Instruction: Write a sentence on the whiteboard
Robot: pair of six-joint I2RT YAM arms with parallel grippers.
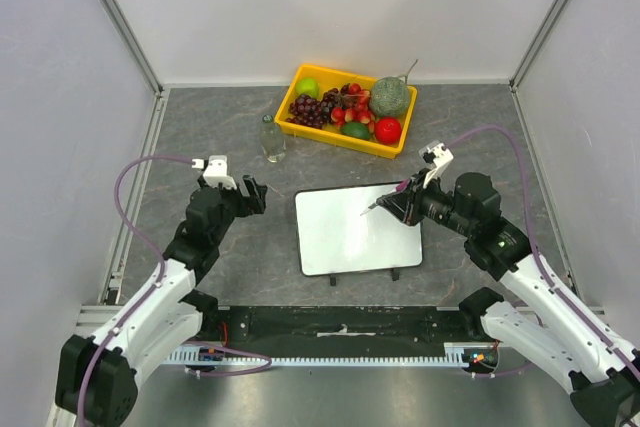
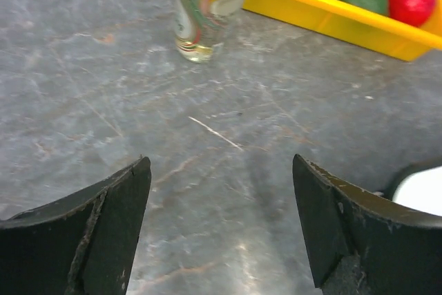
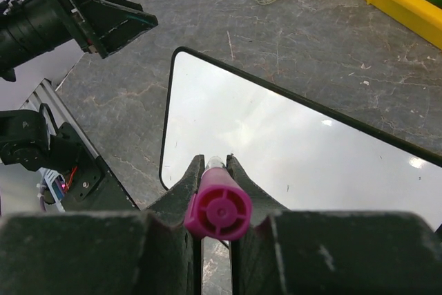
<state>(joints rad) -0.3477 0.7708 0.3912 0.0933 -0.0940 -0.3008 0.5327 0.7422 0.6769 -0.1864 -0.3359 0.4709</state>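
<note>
The whiteboard (image 1: 355, 232) lies flat in the middle of the table, blank, with no magenta sentence on it; it also shows in the right wrist view (image 3: 290, 150). My right gripper (image 1: 400, 199) is shut on a magenta marker (image 3: 217, 202), held over the board's right part with the tip pointing left. The tip does not touch the board. My left gripper (image 1: 250, 192) is open and empty just left of the board, low over the grey table (image 2: 221, 164). A corner of the board shows at the right edge of the left wrist view (image 2: 423, 190).
A yellow tray (image 1: 325, 137) of fruit stands behind the board, with grapes, an apple and a melon. A small clear bottle (image 1: 271, 138) (image 2: 207, 8) stands left of the tray, also ahead of my left gripper. White walls enclose the table.
</note>
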